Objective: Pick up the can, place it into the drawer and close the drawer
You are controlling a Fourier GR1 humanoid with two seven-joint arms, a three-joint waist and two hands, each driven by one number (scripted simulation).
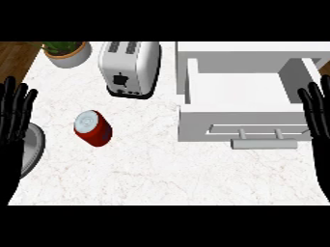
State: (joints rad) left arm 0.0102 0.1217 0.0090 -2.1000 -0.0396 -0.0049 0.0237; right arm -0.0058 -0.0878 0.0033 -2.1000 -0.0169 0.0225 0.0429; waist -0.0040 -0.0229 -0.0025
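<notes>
- Two black hands rest at the side edges of the view, fingers straight and pointing up: the left hand (5,125) at the counter's left border, the right hand (326,120) at the right border, beside the drawer's right wall. Both are spread wide and hold nothing.
- Between them the white marble counter (160,178) lies bare across its whole near half.
- One red can (93,128) stands left of centre, its silver top showing, slightly tilted in this steep view, apart from everything else and well clear of both hands.
- Right of the can, the white drawer (242,123) is pulled open toward the viewer; its box shows hollow, and a grey bar handle (264,143) sits on its front face.
- At the far edge a white toaster (130,67) stands just left of the drawer unit, with a potted plant (66,52) in the far left corner.
- A grey round rim (34,144) shows at the left edge, partly hidden by the left hand.
- Wooden floor (4,55) shows beyond the counter's far corners.
</notes>
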